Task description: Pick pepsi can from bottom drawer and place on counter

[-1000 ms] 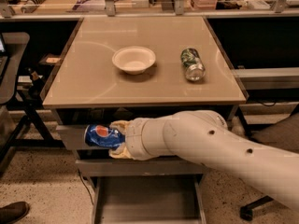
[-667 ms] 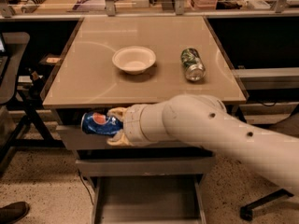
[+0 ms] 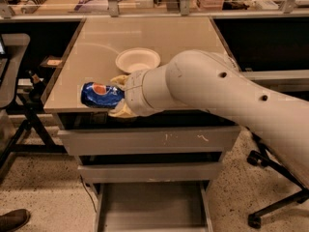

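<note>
Sideways, pepsi can (image 3: pixel 100 95) in claw (image 3: pixel 118 96), counter (image 3: pixel 65 102) edge

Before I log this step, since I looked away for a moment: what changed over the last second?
The pincer, shut on the pepsi can throughout, lifted it from in front of the drawers up to the front-left edge of the counter. The arm now hides the green can. The bowl stayed put, and the bottom drawer is still open.
</note>
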`<state>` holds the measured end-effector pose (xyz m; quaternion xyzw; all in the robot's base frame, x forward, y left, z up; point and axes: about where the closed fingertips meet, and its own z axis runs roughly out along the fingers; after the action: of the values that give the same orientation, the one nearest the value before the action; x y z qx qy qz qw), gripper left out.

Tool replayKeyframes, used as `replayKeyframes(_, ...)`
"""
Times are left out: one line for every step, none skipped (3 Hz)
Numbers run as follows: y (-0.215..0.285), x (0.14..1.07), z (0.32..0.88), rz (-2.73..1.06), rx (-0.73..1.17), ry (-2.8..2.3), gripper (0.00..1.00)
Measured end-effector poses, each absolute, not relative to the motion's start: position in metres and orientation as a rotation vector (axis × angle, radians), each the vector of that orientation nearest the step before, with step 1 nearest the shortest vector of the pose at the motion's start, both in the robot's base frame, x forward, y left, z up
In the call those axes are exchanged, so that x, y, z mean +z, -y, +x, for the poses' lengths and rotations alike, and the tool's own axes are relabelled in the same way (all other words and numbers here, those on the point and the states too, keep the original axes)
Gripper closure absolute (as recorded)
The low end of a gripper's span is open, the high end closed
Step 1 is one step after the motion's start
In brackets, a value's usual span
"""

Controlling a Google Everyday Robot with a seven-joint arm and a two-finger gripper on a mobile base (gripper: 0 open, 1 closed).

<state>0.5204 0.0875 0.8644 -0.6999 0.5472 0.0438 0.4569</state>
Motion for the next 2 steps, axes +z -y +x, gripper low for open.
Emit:
replayKeyframes(-0.090,0.863,0.523,-1.730,0.115,-1.351,1.00)
replayKeyframes(-0.098,0.866,0.546,-1.739,0.147,-1.344,1.00)
